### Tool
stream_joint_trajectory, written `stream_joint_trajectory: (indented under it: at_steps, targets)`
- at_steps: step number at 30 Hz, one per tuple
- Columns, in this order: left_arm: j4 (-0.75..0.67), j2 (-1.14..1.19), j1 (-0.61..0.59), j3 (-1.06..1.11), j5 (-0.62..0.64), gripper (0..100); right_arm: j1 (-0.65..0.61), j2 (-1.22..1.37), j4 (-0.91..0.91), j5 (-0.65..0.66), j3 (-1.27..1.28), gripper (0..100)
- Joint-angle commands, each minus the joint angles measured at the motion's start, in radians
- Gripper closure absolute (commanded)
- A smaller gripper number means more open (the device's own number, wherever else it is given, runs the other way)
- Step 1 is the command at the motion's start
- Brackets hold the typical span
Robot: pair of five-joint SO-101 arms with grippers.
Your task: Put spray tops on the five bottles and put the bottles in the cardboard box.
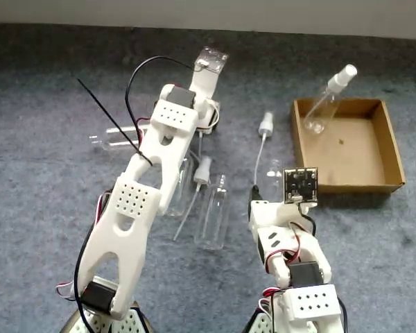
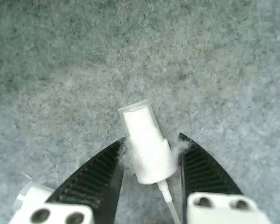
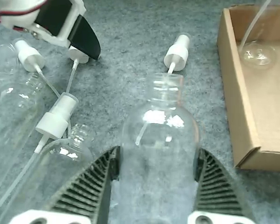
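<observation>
My left arm [image 1: 163, 149] lies over a clear bottle [image 1: 182, 194] and hides most of it. The spray top [image 2: 147, 147] between my left gripper's open fingers loses its tube at the picture's edge. The wide bottle [image 3: 158, 135] clamped in my right gripper [image 3: 157, 156] is cut off at its base; the cardboard box [image 3: 238, 93] runs past the edge too.

Fuzzy grey carpet [image 1: 48, 139] spreads everywhere, darker toward the far side, meeting a pale strip [image 1: 194, 12] along the far edge.

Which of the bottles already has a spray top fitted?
The bottle leaning in the cardboard box, its white top past the far wall. The one in the right gripper and those on the carpet look uncapped.
</observation>
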Motion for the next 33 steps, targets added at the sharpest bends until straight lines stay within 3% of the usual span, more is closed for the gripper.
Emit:
stream_joint_trajectory:
  at_steps: [1, 12, 16, 25, 33]
  targets:
    - [0.021, 0.007, -0.002, -0.042, 0.005, 87, -0.008, -0.008, -0.022, -0.002, -0.007, 83.5]
    - [0.028, 0.016, -0.007, -0.097, 0.006, 88, -0.008, -0.008, -0.022, -0.002, -0.007, 83.5]
    - [0.029, 0.022, -0.004, -0.183, 0.006, 100, -0.010, -0.008, -0.022, -0.002, -0.008, 83.5]
    - [0.029, 0.015, -0.007, -0.203, 0.006, 97, -0.010, -0.008, -0.024, -0.003, -0.008, 83.5]
    - [0.071, -0.004, -0.007, -0.404, 0.006, 97, -0.010, -0.008, -0.024, -0.009, -0.008, 83.5]
